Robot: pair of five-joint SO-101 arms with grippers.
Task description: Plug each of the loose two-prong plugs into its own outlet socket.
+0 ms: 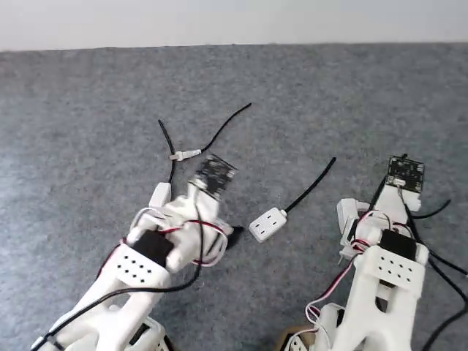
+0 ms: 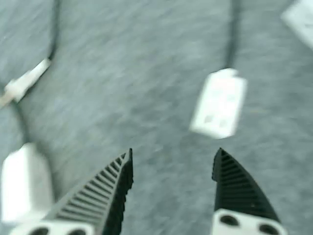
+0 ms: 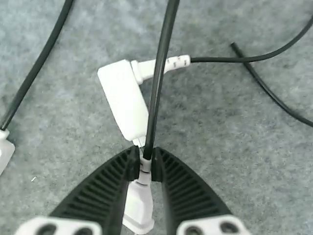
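Note:
A white outlet socket (image 1: 267, 224) on a black cord lies mid-table, a short way ahead of my open left gripper (image 2: 173, 159), which holds nothing. The same socket (image 2: 219, 103) shows beyond the fingertips. A loose white plug (image 1: 184, 154) lies farther back, and a second white socket (image 1: 159, 194) sits beside the left arm. My right gripper (image 3: 143, 154) is shut on the neck of a white plug (image 3: 139, 208), whose black cord runs away over a third white socket (image 3: 124, 103). Another ribbed white plug (image 3: 168, 63) meets that socket's far end.
Grey carpet (image 1: 329, 95) covers the table up to the white wall at the back. Black cords (image 3: 274, 93) trail across the carpet beside the right arm (image 1: 384, 263). The left arm (image 1: 146, 263) comes in from the near left.

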